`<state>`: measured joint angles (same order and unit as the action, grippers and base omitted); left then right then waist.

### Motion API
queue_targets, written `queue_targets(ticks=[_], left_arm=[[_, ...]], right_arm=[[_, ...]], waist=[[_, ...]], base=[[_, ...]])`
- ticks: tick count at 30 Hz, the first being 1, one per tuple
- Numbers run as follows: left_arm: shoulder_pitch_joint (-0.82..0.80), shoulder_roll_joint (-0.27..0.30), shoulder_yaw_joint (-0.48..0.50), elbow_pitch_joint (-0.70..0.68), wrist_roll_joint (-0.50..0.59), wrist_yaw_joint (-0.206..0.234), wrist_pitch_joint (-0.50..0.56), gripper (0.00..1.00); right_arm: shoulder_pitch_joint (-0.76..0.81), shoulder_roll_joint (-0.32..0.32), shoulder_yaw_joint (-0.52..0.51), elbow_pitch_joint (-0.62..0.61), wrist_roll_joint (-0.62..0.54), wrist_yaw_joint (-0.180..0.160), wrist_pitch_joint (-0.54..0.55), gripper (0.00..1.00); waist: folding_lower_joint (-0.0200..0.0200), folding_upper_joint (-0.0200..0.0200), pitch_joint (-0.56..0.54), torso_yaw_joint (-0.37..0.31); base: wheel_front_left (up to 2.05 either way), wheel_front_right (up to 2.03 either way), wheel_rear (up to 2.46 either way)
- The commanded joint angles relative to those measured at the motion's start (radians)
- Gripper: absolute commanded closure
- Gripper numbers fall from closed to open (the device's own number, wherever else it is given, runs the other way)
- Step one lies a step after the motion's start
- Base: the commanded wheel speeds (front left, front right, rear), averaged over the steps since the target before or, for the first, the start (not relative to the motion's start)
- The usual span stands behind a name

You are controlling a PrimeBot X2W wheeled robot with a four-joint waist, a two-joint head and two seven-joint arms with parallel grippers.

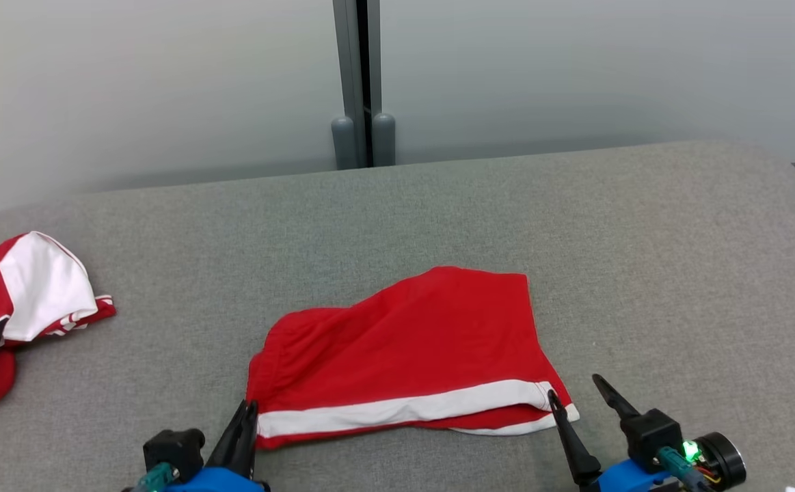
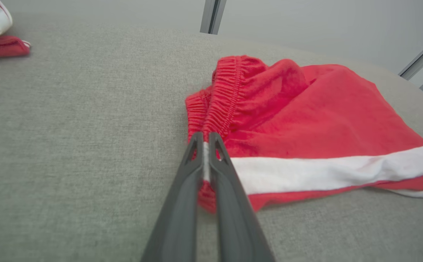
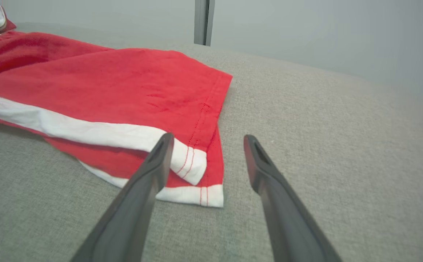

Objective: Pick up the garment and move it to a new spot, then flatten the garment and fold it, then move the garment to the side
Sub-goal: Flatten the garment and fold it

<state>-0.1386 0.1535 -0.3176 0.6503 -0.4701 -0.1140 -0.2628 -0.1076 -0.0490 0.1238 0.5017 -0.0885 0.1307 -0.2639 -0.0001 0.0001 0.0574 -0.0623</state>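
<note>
The red shorts (image 1: 424,342) lie in the middle of the gray cloth surface (image 1: 575,219), close to the robot. They look mostly flat, and one leg seems to lie on top of the other, so maybe one fold is done, but I can't be sure. The left gripper (image 1: 250,406) is squeezed tight on the stretchy waist corner. The right gripper (image 1: 573,387) is wide open and holds nothing. One finger is over the leg-end corner and the other is over bare gray. What is left, I think, is to pinch that corner, finish the folding, then move the shorts to the side. Another red and white top (image 1: 21,301) lies far off to the left.
</note>
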Motion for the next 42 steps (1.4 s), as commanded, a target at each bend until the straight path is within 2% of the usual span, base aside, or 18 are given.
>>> queue_targets(ticks=[1, 2, 3, 4, 10, 16, 23, 29, 33, 42], left_arm=[[0.013, -0.003, 0.014, -0.008, 0.016, 0.008, -0.003, 1.0], [0.024, -0.007, 0.023, -0.017, 0.036, 0.01, -0.003, 1.0], [0.032, -0.011, 0.034, -0.034, 0.058, 0.016, -0.003, 0.76], [0.04, -0.015, 0.048, -0.052, 0.077, 0.023, -0.003, 0.02], [0.093, -0.02, 0.129, -0.172, 0.229, 0.081, -0.003, 0.0], [0.118, -0.034, 0.181, -0.221, 0.319, 0.104, -0.003, 0.0], [0.132, -0.058, 0.208, -0.207, 0.351, 0.079, -0.003, 0.0], [0.125, -0.079, 0.197, -0.164, 0.324, 0.01, -0.003, 0.0], [0.105, -0.084, 0.181, -0.12, 0.289, -0.012, -0.003, 0.0], [0.045, -0.028, 0.115, -0.08, 0.172, -0.017, -0.003, 0.0]], right_arm=[[0.017, -0.003, -0.007, -0.007, 0.018, 0.0, -0.001, 0.0], [0.02, -0.003, -0.012, -0.011, 0.031, 0.0, -0.001, 0.0], [0.022, -0.003, -0.015, -0.018, 0.045, 0.0, -0.001, 0.0], [0.025, -0.003, -0.017, -0.027, 0.058, 0.0, -0.001, 0.0], [0.036, -0.003, -0.05, -0.093, 0.154, 0.0, -0.001, 0.0], [0.026, -0.002, -0.053, -0.098, 0.245, 0.0, -0.001, 0.0], [0.019, -0.003, -0.037, -0.064, 0.248, 0.0, -0.001, 0.0], [0.017, -0.003, -0.031, -0.051, 0.242, 0.0, -0.001, 0.0], [0.014, -0.003, -0.022, -0.048, 0.241, 0.0, -0.001, 0.0], [0.001, -0.003, -0.02, -0.055, 0.232, 0.0, -0.001, 0.0]], waist=[[0.0001, -0.0001, -0.01, -0.003], [0.0001, -0.0001, -0.016, -0.001], [0.0001, -0.0001, -0.021, 0.0], [0.0001, -0.0001, -0.026, 0.001], [0.0001, -0.0001, -0.044, 0.011], [0.0001, -0.0001, -0.056, 0.022], [0.0001, -0.0001, -0.067, 0.032], [0.0001, -0.0001, -0.056, 0.022], [0.0001, -0.0001, -0.043, 0.006], [0.0001, -0.0001, 0.008, -0.026]], base=[[0.0, 0.0, 0.0], [0.0, 0.0, 0.0], [0.0, 0.0, 0.0], [0.0, 0.0, 0.0], [0.0, 0.0, 0.0], [0.0, 0.0, 0.0], [0.0, 0.0, 0.0], [0.0, 0.0, 0.0], [0.0, 0.0, 0.0], [0.0, 0.0, 0.0]])
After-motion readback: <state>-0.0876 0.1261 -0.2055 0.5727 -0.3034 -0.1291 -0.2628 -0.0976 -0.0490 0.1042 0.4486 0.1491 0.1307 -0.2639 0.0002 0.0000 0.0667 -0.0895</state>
